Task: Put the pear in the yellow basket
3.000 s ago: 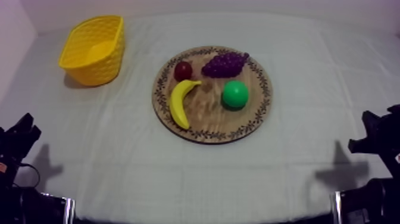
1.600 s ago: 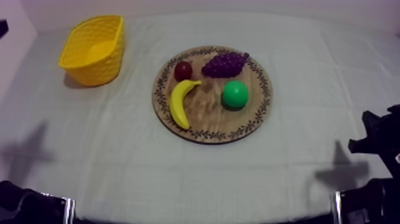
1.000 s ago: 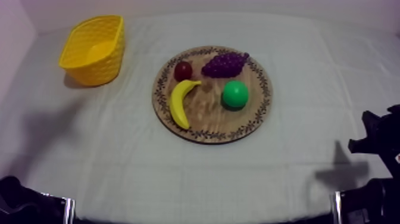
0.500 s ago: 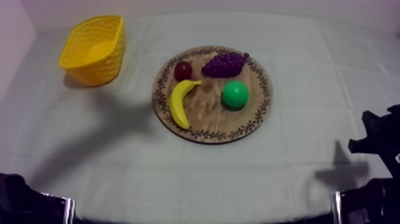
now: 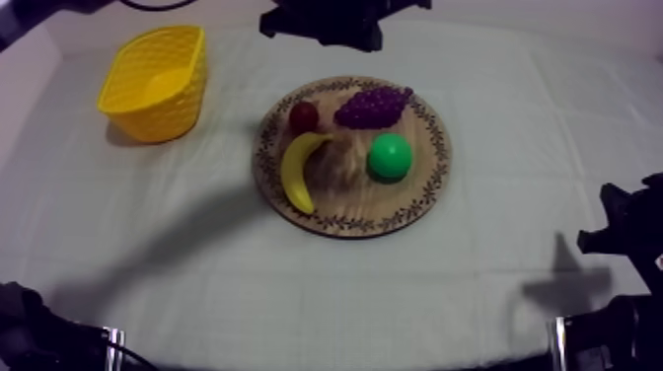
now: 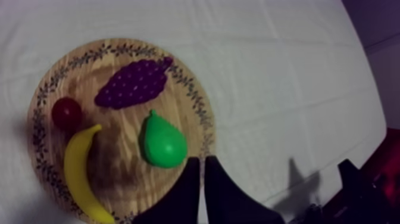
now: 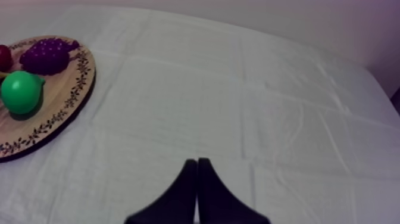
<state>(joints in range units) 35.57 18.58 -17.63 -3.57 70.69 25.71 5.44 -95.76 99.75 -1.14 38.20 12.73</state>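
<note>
A green pear (image 5: 390,156) lies on the right half of the round wooden board (image 5: 345,202), and the yellow basket (image 5: 153,84) stands at the far left of the table. My left arm (image 5: 335,18) reaches in over the table's far edge, high above the board. In the left wrist view my left gripper (image 6: 201,165) is shut on nothing, its wedge over the board's rim (image 6: 205,134) just beside the pear (image 6: 162,143). My right gripper (image 7: 197,167), shut, rests low at the right (image 5: 604,235), far from the pear (image 7: 21,91).
On the board with the pear lie a banana (image 5: 296,170), a small red fruit (image 5: 303,116) and a bunch of grapes (image 5: 373,104). Bare cloth stretches between the board and the basket. The left arm's shadow falls across the cloth in front of the board.
My left arm has left its place at the lower left and now comes in from the upper left, above the board. Its shadow swept rightward over the cloth. The right arm stayed still.
</note>
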